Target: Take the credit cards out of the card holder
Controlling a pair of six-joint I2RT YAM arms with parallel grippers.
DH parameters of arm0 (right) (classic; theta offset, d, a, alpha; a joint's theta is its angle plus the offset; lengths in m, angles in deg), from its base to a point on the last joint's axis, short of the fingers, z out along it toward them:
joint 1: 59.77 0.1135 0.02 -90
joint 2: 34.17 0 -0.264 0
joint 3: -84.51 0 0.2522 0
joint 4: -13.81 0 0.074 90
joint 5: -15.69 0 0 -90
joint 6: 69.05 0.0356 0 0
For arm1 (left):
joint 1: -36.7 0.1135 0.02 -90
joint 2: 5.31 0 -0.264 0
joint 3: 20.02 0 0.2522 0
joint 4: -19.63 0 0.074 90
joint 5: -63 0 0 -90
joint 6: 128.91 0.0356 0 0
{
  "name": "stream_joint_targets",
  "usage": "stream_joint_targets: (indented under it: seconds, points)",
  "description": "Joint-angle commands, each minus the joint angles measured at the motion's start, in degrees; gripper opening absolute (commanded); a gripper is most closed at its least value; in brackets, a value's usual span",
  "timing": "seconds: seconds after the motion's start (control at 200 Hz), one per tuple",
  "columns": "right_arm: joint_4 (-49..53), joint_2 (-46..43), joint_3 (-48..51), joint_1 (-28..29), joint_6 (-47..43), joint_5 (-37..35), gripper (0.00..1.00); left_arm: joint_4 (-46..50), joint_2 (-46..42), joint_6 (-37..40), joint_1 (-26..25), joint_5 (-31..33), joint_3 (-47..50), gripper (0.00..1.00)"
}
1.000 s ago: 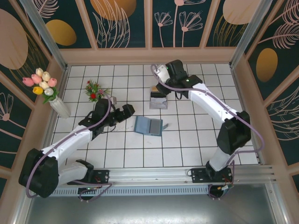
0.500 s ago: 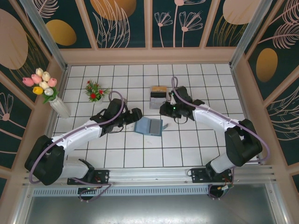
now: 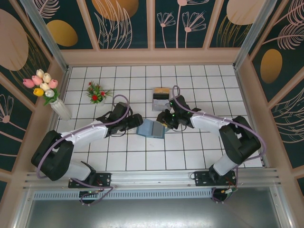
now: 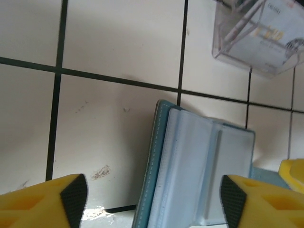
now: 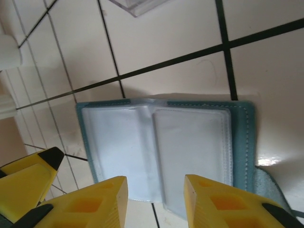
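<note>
Card holder [image 3: 151, 128] open flat, long axis left-right

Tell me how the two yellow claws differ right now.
The left gripper has its jaws wide apart; the right gripper has them much closer together. Seen from above, the left gripper is at the card holder's left side, the right gripper at its right. Both are open, yellow-fingered, holding nothing.

Print on the clear stand [image 4: 256, 38] — blurred, illegible.
</note>
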Motion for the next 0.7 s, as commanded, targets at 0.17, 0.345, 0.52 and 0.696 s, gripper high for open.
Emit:
stream_joint_targets:
  seconds: [0.17, 0.345, 0.52, 0.696]
  points:
    - [2.07, 4.47, -1.18, -0.27, 0.57, -2.19, 0.38, -1.17, 4.24, 2.01, -0.19, -1.56, 0.08, 0.62]
    - [2.77, 6.13, -1.82, -0.35, -0.45, -2.24, 0.39, -1.24, 4.82, 2.19, -0.2, -1.66, 0.08, 0.57]
    - [4.99, 6.46, -2.81, -0.29, -1.63, -3.84, 0.41, -1.84, 5.76, 2.21, -0.18, -2.44, 0.17, 0.51]
    - [6.17, 5.88, -2.95, -0.27, -2.33, -4.53, 0.42, -2.56, 6.65, 2.08, -0.2, -3.35, 0.17, 0.45]
